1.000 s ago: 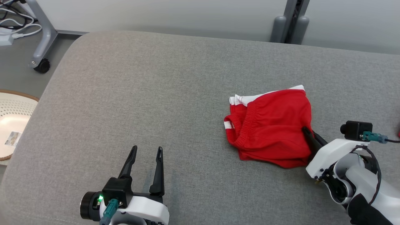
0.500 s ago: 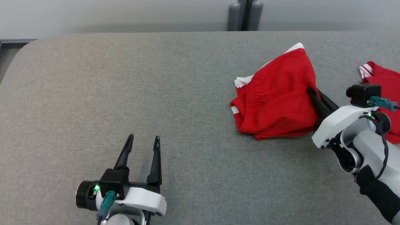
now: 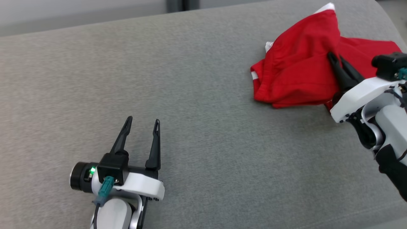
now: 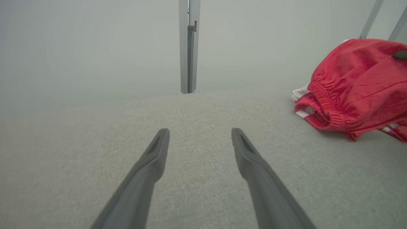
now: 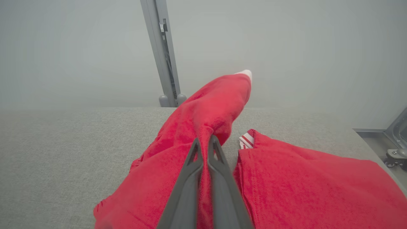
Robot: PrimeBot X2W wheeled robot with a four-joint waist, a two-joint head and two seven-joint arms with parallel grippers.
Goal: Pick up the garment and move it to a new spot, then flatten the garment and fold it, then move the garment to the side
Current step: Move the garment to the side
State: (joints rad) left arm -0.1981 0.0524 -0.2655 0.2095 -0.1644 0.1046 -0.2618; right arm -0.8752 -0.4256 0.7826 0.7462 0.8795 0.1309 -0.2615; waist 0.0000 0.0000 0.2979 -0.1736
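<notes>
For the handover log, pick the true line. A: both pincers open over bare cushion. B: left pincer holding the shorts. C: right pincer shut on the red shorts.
C: the right pincer is shut on a fold of the red shorts; the left pincer stands open, apart from them.

Kid: How many red clothes do you count?
Friend: Two. One bunched red garment [image 3: 295,76] and one flat red garment [image 3: 365,46].
Kid: And robot hands?
Friend: Two, the left gripper [image 3: 142,120] and the right gripper [image 3: 336,56]. Each has two dark fingers [image 4: 149,165].
Kid: Grey cushions?
Friend: One grey cushion [image 3: 203,95]. One grey post [image 4: 188,47] too.
</notes>
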